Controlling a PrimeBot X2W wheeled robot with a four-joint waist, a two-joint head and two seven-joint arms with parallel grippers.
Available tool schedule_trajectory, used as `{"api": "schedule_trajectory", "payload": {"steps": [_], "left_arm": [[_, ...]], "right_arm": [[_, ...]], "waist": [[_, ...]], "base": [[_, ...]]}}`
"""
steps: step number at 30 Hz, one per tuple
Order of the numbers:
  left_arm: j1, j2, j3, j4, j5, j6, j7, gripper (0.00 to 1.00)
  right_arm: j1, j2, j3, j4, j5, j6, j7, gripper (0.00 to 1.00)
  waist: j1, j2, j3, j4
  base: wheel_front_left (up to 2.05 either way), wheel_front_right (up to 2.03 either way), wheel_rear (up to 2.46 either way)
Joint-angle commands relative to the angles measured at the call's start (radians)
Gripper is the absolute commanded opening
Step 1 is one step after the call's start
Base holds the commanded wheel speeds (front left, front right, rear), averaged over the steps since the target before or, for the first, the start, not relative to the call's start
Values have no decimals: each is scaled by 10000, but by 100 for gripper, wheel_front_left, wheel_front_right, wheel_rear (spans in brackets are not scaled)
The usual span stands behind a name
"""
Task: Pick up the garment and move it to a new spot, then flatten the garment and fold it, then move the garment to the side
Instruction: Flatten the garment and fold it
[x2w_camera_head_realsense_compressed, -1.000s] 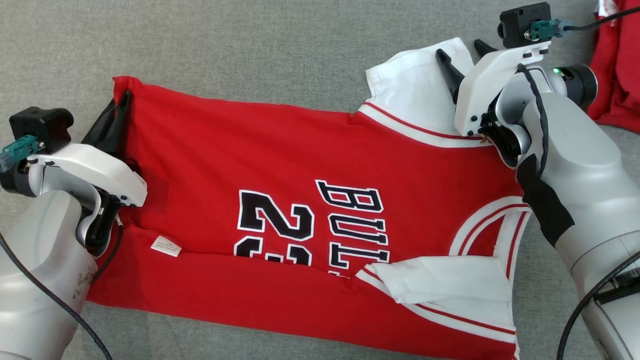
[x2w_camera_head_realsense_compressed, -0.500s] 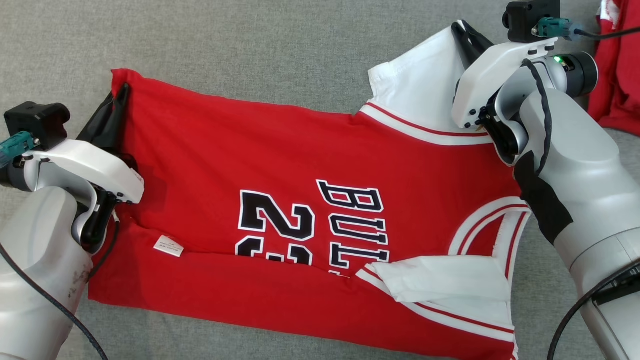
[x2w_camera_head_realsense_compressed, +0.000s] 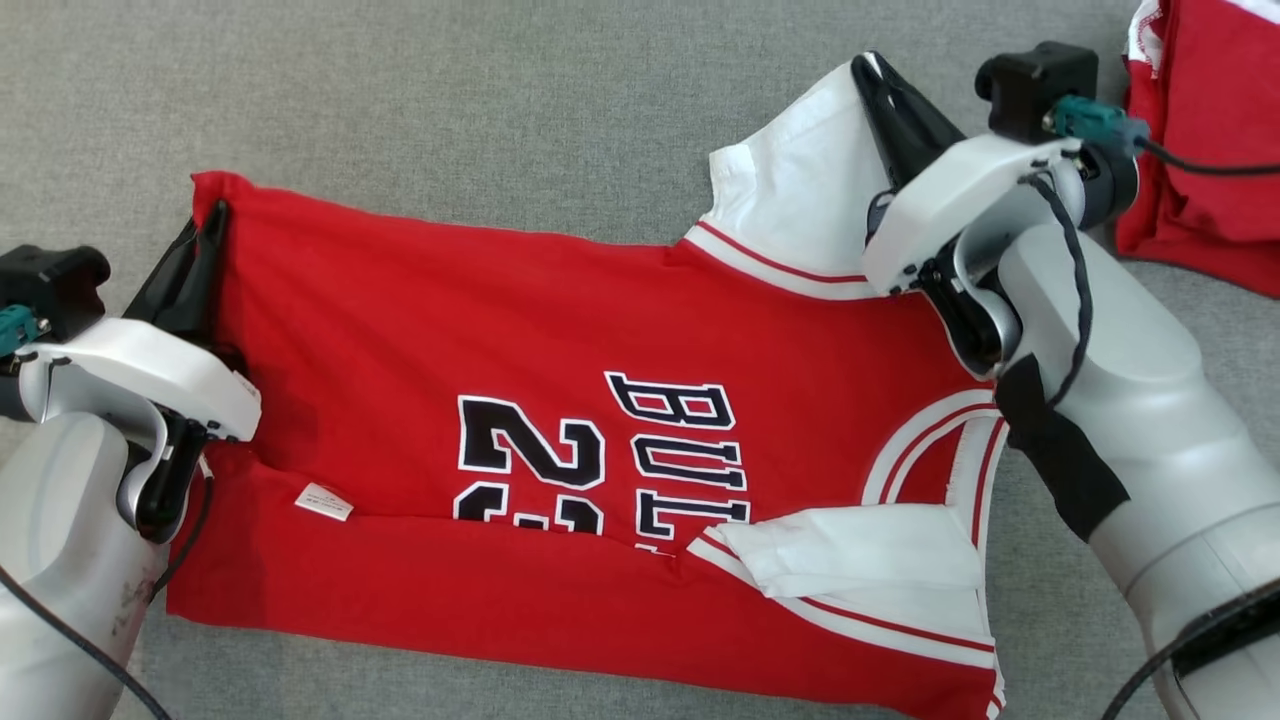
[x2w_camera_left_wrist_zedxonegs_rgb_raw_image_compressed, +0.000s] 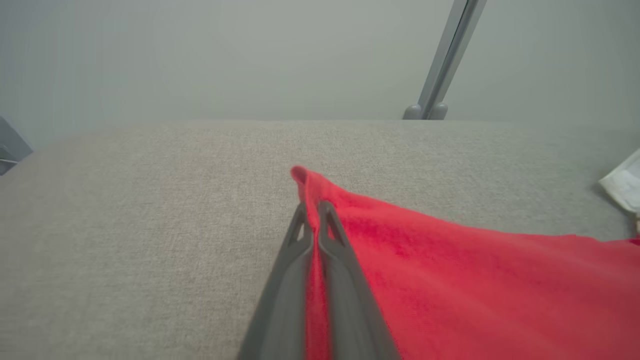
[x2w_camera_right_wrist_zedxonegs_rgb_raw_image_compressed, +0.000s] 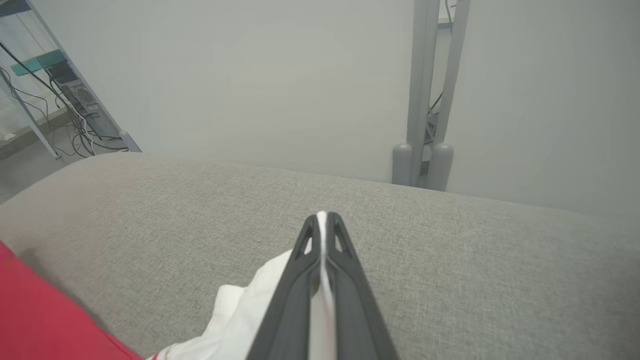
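On a grey fabric surface, head view: the red jersey lies stretched between two arms. The left pincer is clamped on the hem corner. The right pincer, open a second ago, has clenched on the white sleeve at its tips. Left wrist view: the red jersey trails right of the shut tips. Right wrist view: the white sleeve is nipped between closed jaws. Both far corners held, the fold looks ready to start.
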Motion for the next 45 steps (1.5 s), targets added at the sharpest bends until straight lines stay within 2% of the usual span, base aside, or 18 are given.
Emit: {"api": "schedule_trajectory", "payload": {"steps": [1, 6, 15, 23, 32, 39, 45], "left_arm": [[77, 91, 59, -14, 70, -3, -5, 0], [541, 224, 212, -210, 38, -3, -5, 0], [1547, 370, 400, -802, 135, -3, -5, 0], [2178, 382, 593, -1033, 24, -3, -5, 0], [2994, 323, 720, -1087, 50, -3, -5, 0], [3607, 220, 713, -1155, 188, -3, -5, 0], [4004, 63, 953, -1413, 369, -3, -5, 0]], "right_arm": [[175, -156, 25, -90, 115, -3, -102, 0], [1301, -860, 547, -1935, 1229, -1, -182, 0], [3636, -2671, 827, -5735, 3359, -1, -170, 0], [5164, -4002, 1637, -8169, 5036, -1, -168, 0], [6164, -5229, 2623, -9070, 6546, -1, -104, 0], [6811, -5832, 3320, -9847, 7843, -1, 100, 0], [7087, -6183, 3715, -10200, 8421, -1, 286, 0]], "waist": [[0, 0, -73, -32], [0, 0, -396, -180], [0, 0, -861, -337], [0, 0, -1231, -352], [0, 0, -1824, -407], [0, 0, -2225, -430], [0, 0, -2421, -430]], "base": [[0, 0, 0], [0, 0, 0], [0, 0, 0], [0, 0, 0], [0, 0, 0], [0, 0, 0], [0, 0, 0]]}}
